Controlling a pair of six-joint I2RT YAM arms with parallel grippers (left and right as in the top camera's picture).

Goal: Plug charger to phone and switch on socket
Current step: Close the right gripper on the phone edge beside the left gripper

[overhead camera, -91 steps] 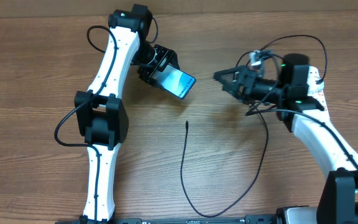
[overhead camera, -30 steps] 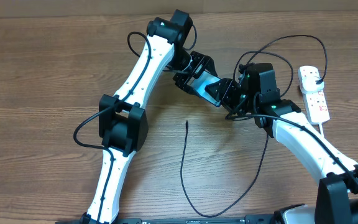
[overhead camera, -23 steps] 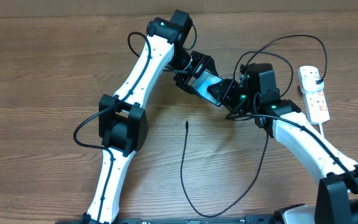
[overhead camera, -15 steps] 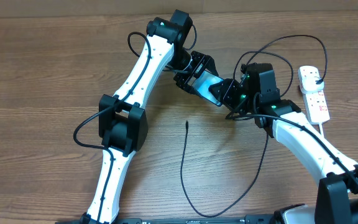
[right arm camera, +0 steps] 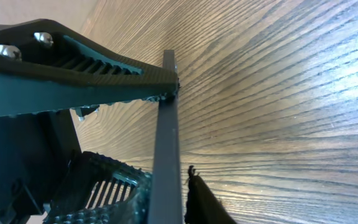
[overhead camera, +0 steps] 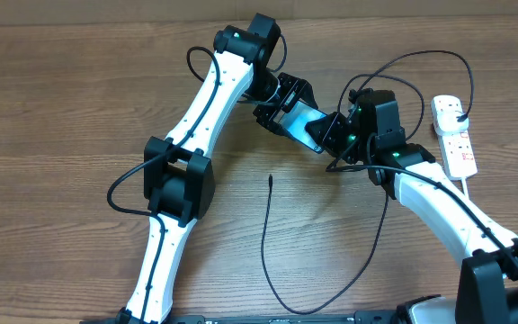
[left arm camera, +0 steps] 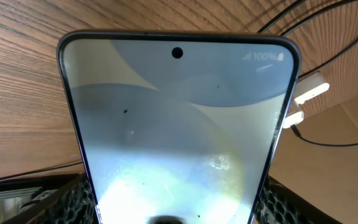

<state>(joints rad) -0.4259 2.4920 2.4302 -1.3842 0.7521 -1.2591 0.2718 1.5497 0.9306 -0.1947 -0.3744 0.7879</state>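
Note:
The phone point(overhead camera: 302, 123) hangs above the table with its light-blue screen up, and my left gripper point(overhead camera: 281, 106) is shut on its long edges. In the left wrist view the screen point(left arm camera: 176, 124) fills the frame, with a finger point(left arm camera: 73, 200) at each lower side. My right gripper point(overhead camera: 334, 133) is shut on the phone's near end. Edge-on, the phone point(right arm camera: 168, 137) runs between the right gripper's point(right arm camera: 166, 200) pads. The charger point(overhead camera: 263, 243) lies loose on the table, its tip point(overhead camera: 270, 178) just below the phone. The socket point(overhead camera: 454, 135) lies at the far right.
The charger's black cable loops along the front edge and back up on the right toward the socket. A thick white cord leaves the socket toward the front right. Both arms meet over the table's middle; the left arm's elbow point(overhead camera: 176, 180) sits left of the cable.
My right jaws have closed in on the phone's end. The phone and left gripper have shifted to the right in the overhead view. The charger has not moved.

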